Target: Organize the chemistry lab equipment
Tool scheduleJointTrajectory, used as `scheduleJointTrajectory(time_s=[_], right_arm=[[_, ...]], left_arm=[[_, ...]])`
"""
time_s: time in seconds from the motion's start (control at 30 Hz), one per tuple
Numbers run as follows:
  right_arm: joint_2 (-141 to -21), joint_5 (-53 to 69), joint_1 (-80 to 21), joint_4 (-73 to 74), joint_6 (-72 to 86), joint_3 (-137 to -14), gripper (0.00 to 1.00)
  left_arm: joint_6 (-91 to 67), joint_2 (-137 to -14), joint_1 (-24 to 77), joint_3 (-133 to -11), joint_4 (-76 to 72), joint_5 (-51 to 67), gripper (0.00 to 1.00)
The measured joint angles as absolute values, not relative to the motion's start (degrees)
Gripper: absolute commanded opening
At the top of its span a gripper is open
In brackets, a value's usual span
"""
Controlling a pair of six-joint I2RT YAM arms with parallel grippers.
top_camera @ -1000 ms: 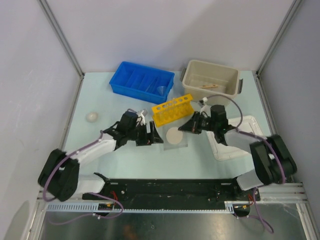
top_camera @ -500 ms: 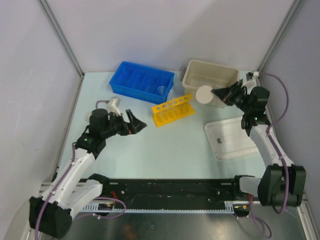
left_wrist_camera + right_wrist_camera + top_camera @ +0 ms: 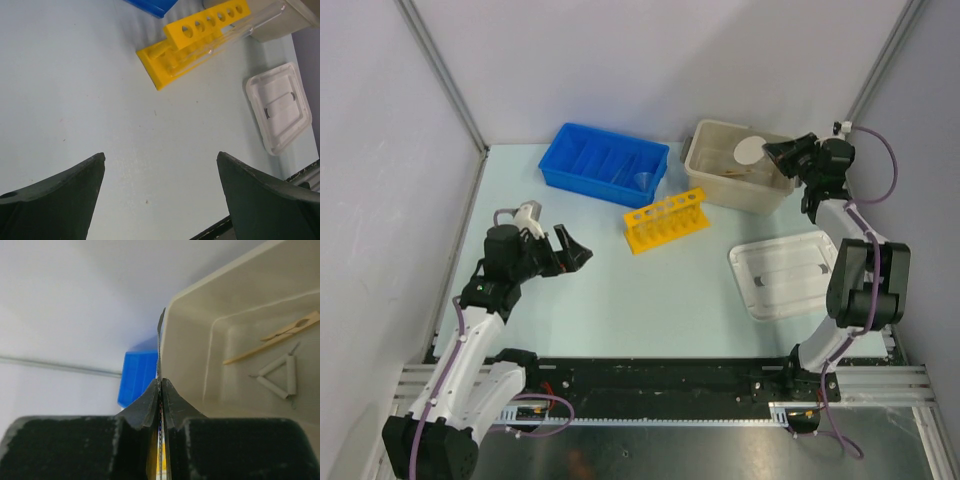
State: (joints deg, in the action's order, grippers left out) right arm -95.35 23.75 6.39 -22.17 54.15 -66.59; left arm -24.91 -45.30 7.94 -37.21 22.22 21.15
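Note:
My right gripper (image 3: 778,153) is shut on the square gauze with white centre (image 3: 750,151) and holds it above the beige tub (image 3: 710,185). In the right wrist view the gauze (image 3: 160,335) shows edge-on between the closed fingertips of that gripper (image 3: 161,382). The wooden clamp stick (image 3: 280,337) and the wire triangle (image 3: 277,375) lie inside the tub (image 3: 240,300). The yellow test-tube rack (image 3: 665,220) lies on the table mid-scene and also shows in the left wrist view (image 3: 200,45). A clear funnel (image 3: 642,180) sits in the blue bin (image 3: 605,163). My left gripper (image 3: 572,251) is open and empty, left of the rack; it also shows in its wrist view (image 3: 161,165).
The white lid (image 3: 788,275) lies flat at the right, also in the left wrist view (image 3: 280,110). The blue bin stands at the back left of the rack, its side showing in the right wrist view (image 3: 137,375). Enclosure walls close in on both sides.
My right gripper has carried the gauze from in front of the tub to above its inside. My left arm has drawn back a little toward the left, still open.

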Motion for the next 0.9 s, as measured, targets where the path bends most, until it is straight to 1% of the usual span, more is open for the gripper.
scheduleJointTrajectory(time_s=[0.03,0.1,0.23,0.33,0.4,0.5,0.6,0.7,0.8,0.9], right_arm=[[-96.40,23.07,6.48,-22.15,54.54,-67.11,0.10],[-98.96,21.39,6.68,-21.63,55.31,-68.60,0.15],[-102.61,19.68,7.16,-19.70,55.99,-72.07,0.35],[-103.90,18.72,7.62,-16.82,55.42,-74.56,0.46],[-103.94,18.28,7.99,-14.61,54.68,-75.68,0.51],[-103.83,18.15,8.64,-11.77,52.66,-77.08,0.56],[-102.45,17.89,9.04,-7.60,49.95,-77.38,0.61],[-99.13,17.26,9.04,-1.76,45.65,-77.38,0.69],[-94.28,16.01,7.86,4.21,40.01,-77.38,0.80],[-88.36,13.93,4.29,10.76,33.78,-77.49,0.94]], left_arm=[[-24.86,-45.23,7.94,-37.19,22.28,21.15,0.99],[-24.77,-45.04,7.94,-37.17,22.48,21.15,1.00],[-24.73,-44.99,7.90,-37.17,22.55,21.12,0.99],[-24.60,-45.15,7.88,-37.06,22.61,21.12,0.99],[-24.47,-45.67,7.86,-37.06,22.70,21.12,0.99],[-24.45,-46.37,7.86,-36.99,22.92,20.99,0.98],[-24.47,-46.76,7.86,-36.80,23.14,20.03,0.96],[-24.49,-47.18,7.84,-36.75,23.53,18.46,0.95],[-24.56,-47.42,7.84,-36.75,24.12,15.57,0.95],[-24.86,-48.18,7.77,-36.86,25.19,10.81,0.95]])
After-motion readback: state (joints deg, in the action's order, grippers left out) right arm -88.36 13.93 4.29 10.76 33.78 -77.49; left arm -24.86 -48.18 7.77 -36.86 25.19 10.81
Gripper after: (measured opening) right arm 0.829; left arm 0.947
